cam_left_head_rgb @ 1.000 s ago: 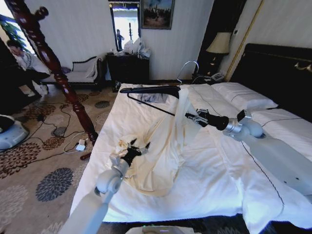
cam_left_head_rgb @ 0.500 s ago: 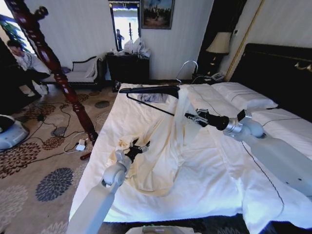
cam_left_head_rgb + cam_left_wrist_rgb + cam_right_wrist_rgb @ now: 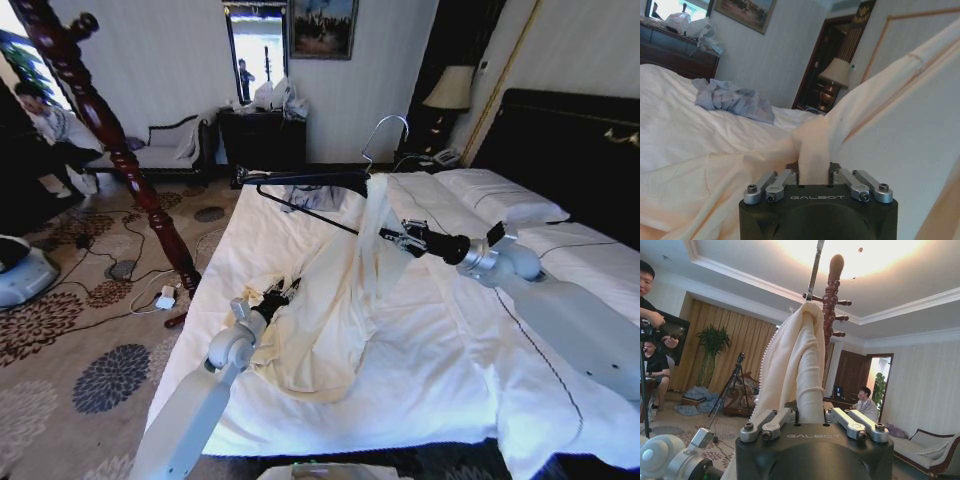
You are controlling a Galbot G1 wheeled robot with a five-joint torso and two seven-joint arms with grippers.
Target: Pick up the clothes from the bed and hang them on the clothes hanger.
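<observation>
The cream clothes (image 3: 330,310) lie partly on the bed (image 3: 450,370), with one part pulled up and draped over the black clothes hanger (image 3: 305,180). The hanger's metal hook (image 3: 385,125) points up. My right gripper (image 3: 388,238) holds the hanger above the bed by its lower bar. In the right wrist view this gripper (image 3: 810,417) is shut, with cream cloth (image 3: 797,355) over the held part and the hook (image 3: 814,267) above it. My left gripper (image 3: 285,292) is low on the bed's left side. It is closing (image 3: 813,175) on a fold of the clothes (image 3: 812,145).
A small grey-blue garment (image 3: 315,200) lies on the far part of the bed (image 3: 735,100). A reddish-brown wooden post (image 3: 110,140) stands left of the bed, with cables and a power strip (image 3: 165,297) on the carpet. Pillows (image 3: 495,195) and a dark headboard (image 3: 560,130) are to the right.
My right gripper has stayed almost still, holding up the draped cloth. My left gripper has shifted a little and is closing on a fold of cloth.
</observation>
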